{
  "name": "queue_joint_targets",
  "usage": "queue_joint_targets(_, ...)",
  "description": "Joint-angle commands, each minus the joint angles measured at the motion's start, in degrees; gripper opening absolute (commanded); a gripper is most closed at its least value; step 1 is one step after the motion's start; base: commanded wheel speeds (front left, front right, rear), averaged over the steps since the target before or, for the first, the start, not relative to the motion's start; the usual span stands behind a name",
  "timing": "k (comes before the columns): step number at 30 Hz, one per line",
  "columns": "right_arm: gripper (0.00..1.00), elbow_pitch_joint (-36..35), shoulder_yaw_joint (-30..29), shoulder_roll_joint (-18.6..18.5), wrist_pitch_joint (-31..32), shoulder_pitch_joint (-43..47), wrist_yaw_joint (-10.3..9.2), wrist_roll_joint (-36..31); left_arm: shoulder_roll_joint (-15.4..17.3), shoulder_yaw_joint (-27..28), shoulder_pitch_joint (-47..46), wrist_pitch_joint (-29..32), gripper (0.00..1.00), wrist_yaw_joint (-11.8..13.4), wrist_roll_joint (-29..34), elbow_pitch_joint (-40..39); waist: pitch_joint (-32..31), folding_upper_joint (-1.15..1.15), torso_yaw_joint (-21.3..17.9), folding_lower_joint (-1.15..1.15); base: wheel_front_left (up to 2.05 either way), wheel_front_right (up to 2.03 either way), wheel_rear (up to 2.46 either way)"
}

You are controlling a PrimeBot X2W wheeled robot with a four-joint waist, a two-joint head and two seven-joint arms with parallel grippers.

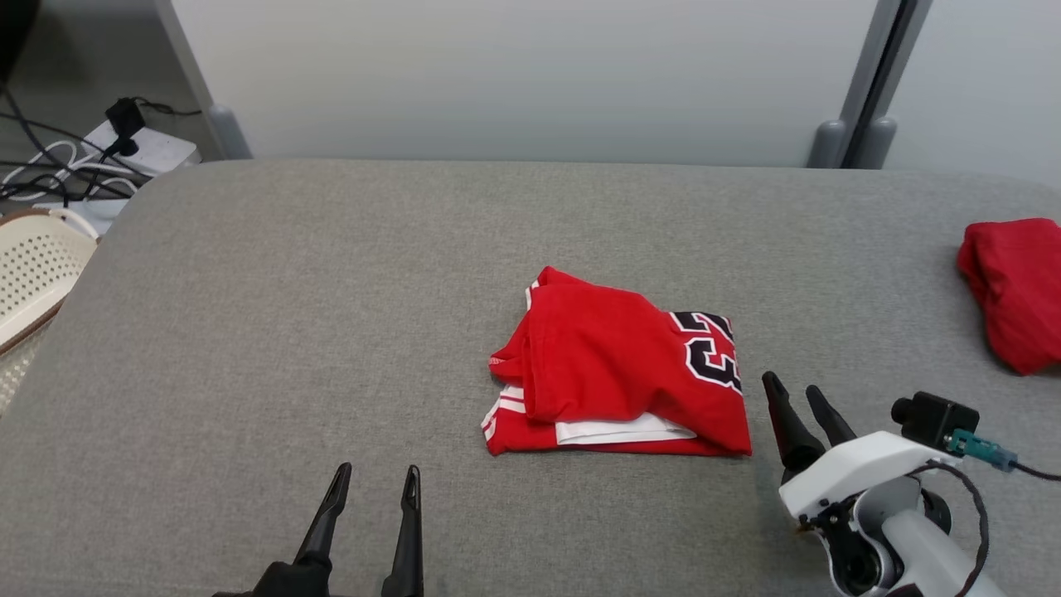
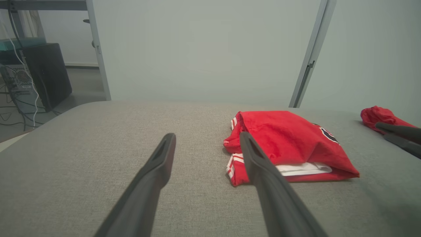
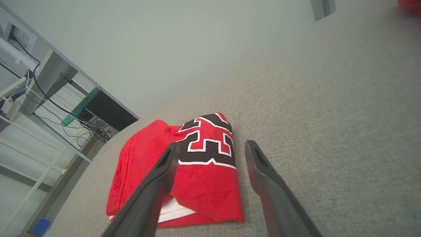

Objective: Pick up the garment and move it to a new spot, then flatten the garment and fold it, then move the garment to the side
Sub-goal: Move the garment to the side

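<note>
A red garment [image 1: 617,369] with white trim and a black-and-white number lies folded in a compact bundle near the middle of the grey table [image 1: 331,274]. In the left wrist view the garment [image 2: 289,144] sits ahead and to the right, and in the right wrist view the garment [image 3: 197,174] lies just ahead of the fingers. My left gripper [image 1: 375,485] is open near the table's front edge, left of the garment, empty. My right gripper [image 1: 797,391] is open just right of the garment's right edge, apart from it. The left gripper [image 2: 208,138] and right gripper [image 3: 212,148] hold nothing.
A second red bundle of cloth [image 1: 1015,290] lies at the table's right edge. A perforated cream basket [image 1: 33,274] stands off the table's left side, with a power strip and cables [image 1: 99,157] on the floor behind it. Pale partition walls close the back.
</note>
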Motion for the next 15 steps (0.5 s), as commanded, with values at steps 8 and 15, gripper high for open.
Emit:
queue_joint_targets(8, 1.0, 6.6, 5.24, -4.03, 4.73, -8.25, 0.08, 9.73, -0.04, -0.26, -6.08, -0.34, 1.0, -0.2, 0.46, -1.68, 5.0, 0.0, 6.24, 0.0, 0.0, 0.0, 0.0)
queue_joint_targets(15, 1.0, 11.01, 8.18, -5.18, 7.12, -10.26, 0.08, 14.22, -0.04, -1.81, -7.19, -0.34, 1.0, 0.26, 0.13, -1.57, 6.04, 0.0, 9.18, 0.0, 0.0, 0.0, 0.0)
